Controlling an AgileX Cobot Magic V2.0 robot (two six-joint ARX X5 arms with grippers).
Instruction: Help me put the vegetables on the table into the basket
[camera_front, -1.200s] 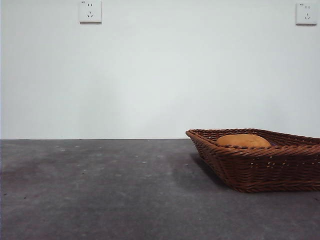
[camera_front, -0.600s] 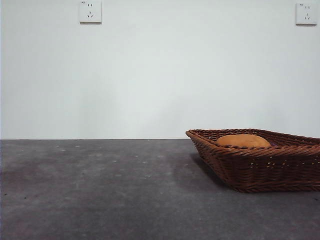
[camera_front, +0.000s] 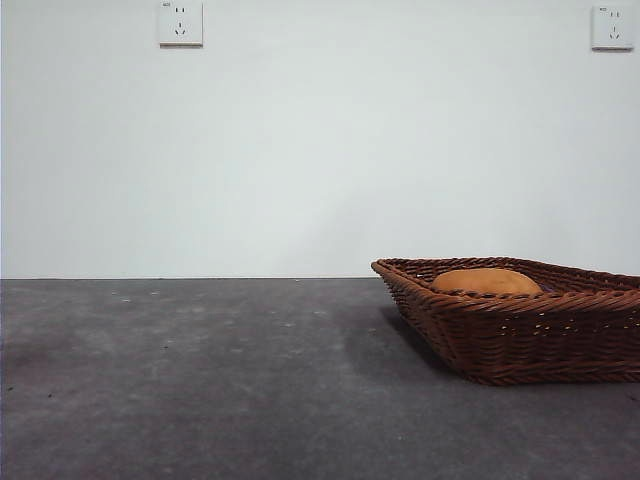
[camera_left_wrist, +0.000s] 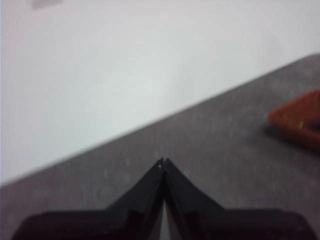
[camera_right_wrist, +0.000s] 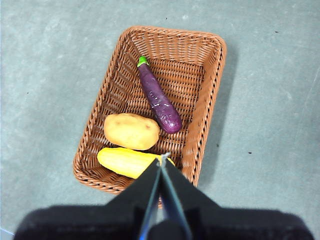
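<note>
from r wrist cam i see all 3 veg inside the basket (camera_right_wrist: 150, 107): corn (camera_right_wrist: 127, 162), potato (camera_right_wrist: 131, 131), eggplant (camera_right_wrist: 159, 99). right gripper (camera_right_wrist: 163, 159) is above the basket's near rim, jaws together, holding nothing. left gripper (camera_left_wrist: 163, 161) is off to the side over bare table (camera_left_wrist: 210, 145), jaws also together, empty. i'd call the loading step done. next move imo: just confirm no veg left on the table, park both arms.

Two white wall sockets (camera_front: 180, 22) (camera_front: 612, 27) sit high on the pale wall (camera_front: 320, 150).
</note>
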